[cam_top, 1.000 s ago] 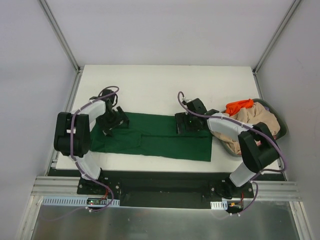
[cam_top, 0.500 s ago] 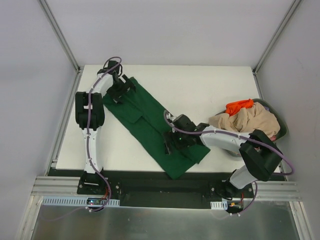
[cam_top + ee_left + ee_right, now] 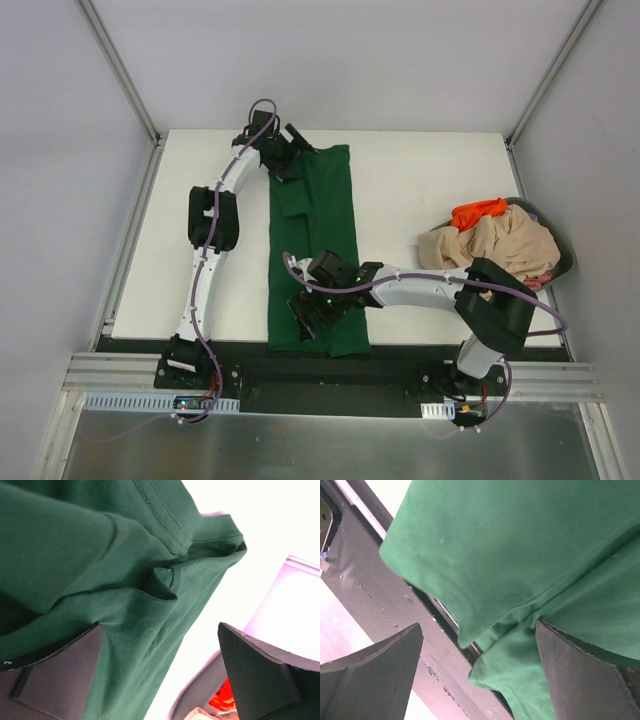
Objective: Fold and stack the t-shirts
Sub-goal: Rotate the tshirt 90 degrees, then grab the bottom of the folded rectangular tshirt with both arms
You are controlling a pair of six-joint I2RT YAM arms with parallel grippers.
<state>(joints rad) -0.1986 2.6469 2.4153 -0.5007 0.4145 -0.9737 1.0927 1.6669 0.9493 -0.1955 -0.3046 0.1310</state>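
The dark green t-shirt (image 3: 315, 240) lies as a long narrow strip from the table's far edge to its near edge, where its end hangs over. My left gripper (image 3: 290, 155) is at its far end, jaws wide apart, with cloth (image 3: 100, 580) draped over the left finger (image 3: 60, 670). My right gripper (image 3: 312, 312) is at the near end, jaws wide apart, with cloth (image 3: 520, 555) against the right finger (image 3: 580, 675). A beige t-shirt (image 3: 500, 245), an orange one (image 3: 478, 212) and a bit of pink (image 3: 540, 281) lie heaped in the basket.
The dark round basket (image 3: 562, 252) stands at the table's right edge. The black front rail (image 3: 380, 595) lies under the shirt's hanging end. White walls and metal posts enclose the table (image 3: 420, 180) on three sides.
The green shirt swung from lying left to right across the table to lying far to near. My left gripper moved to the far edge, and my right gripper moved to the near edge.
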